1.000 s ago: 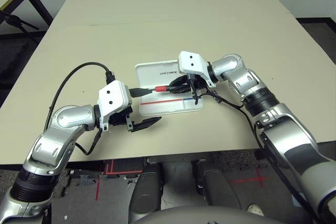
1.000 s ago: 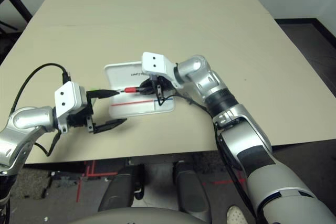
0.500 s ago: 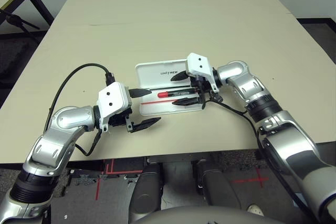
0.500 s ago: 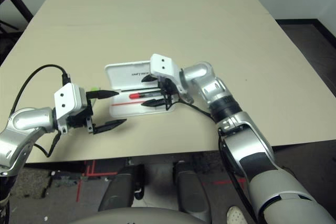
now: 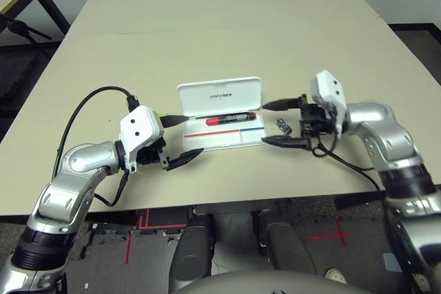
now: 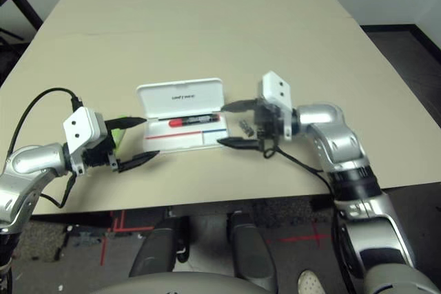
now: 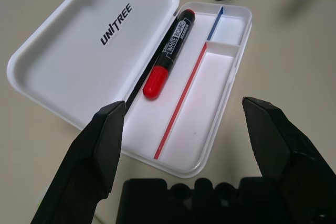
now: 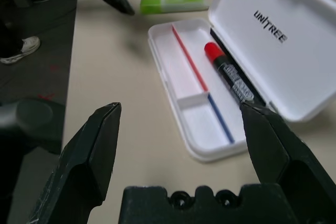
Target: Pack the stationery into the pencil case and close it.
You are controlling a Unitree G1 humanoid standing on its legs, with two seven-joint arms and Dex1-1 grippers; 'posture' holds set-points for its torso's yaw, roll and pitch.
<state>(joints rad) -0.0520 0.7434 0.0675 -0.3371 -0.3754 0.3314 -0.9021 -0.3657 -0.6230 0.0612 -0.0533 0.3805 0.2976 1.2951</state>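
The white pencil case (image 5: 196, 98) lies open mid-table, lid tilted back. The black marker with red cap (image 5: 227, 118) rests in its tray along the hinge side. The small black cylinder (image 5: 283, 127) sits on the table just right of the case. Left of the case lies the lime-green highlighter (image 6: 118, 135), partly behind my left gripper. My left gripper (image 5: 191, 135) is open, empty, at the case's left end. My right gripper (image 5: 267, 123) is open, empty, just right of the case, with the cylinder between its fingers' span.
The tan table (image 5: 220, 18) stretches far behind the case. Its front edge (image 5: 207, 201) runs close below both grippers. A black cable (image 5: 89, 101) loops from my left wrist. A dark-framed table (image 5: 21, 5) stands off to the far left.
My right gripper opened, left the marker in the case's tray and drew back to the right past the cylinder. My left gripper shifted slightly left.
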